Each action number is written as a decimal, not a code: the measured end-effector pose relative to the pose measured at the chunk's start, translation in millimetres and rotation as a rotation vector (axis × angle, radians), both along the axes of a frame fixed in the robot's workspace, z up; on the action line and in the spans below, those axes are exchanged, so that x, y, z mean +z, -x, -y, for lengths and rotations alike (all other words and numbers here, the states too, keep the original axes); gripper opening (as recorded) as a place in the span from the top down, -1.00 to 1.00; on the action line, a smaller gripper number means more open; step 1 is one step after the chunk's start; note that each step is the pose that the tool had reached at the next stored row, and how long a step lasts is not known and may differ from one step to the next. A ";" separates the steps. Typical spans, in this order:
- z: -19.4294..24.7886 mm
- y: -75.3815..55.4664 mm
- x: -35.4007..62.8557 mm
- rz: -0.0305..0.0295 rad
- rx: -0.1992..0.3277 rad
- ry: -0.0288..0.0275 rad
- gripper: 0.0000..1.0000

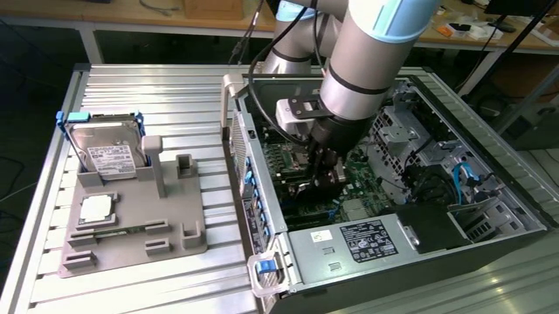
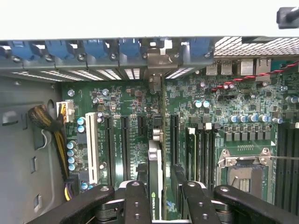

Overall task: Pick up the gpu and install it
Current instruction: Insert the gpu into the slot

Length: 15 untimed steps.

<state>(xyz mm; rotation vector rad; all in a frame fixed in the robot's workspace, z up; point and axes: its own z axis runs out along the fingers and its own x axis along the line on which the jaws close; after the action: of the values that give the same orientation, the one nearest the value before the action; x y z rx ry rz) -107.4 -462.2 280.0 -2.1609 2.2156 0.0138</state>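
Note:
The gpu (image 2: 155, 161) appears edge-on in the wrist view, a thin dark card standing upright over the green motherboard (image 2: 233, 107), in line with the long black expansion slots (image 2: 125, 144). Its silvery bracket (image 2: 156, 60) reaches the case's rear wall. My gripper (image 2: 159, 189) is part open around the card, one black finger (image 2: 136, 198) on each side. I cannot tell whether the card's lower edge sits in a slot. In the exterior view my gripper (image 1: 320, 175) reaches down inside the open computer case (image 1: 511, 196), just above the motherboard.
Left of the case in the exterior view, a grey fixture tray (image 1: 188, 222) carries a silver hard drive (image 1: 109, 154), a square processor chip (image 1: 96, 207) and a memory stick (image 1: 118, 230). Inside the case are a power supply (image 1: 358, 239), drive cages (image 1: 402, 127) and cables (image 2: 53, 128).

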 end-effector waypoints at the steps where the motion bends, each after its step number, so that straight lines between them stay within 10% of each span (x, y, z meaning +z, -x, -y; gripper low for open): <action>1: 0.0 0.0 1.1 0.0009 0.000 -0.0001 0.32; 9: -0.3 0.5 6.4 0.0047 0.000 -0.0006 0.34; 15: -0.2 0.5 6.5 0.0046 0.000 -0.0003 0.79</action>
<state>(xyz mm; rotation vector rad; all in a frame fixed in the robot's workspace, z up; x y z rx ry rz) -107.9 -462.0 286.5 -2.1586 2.2130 0.0091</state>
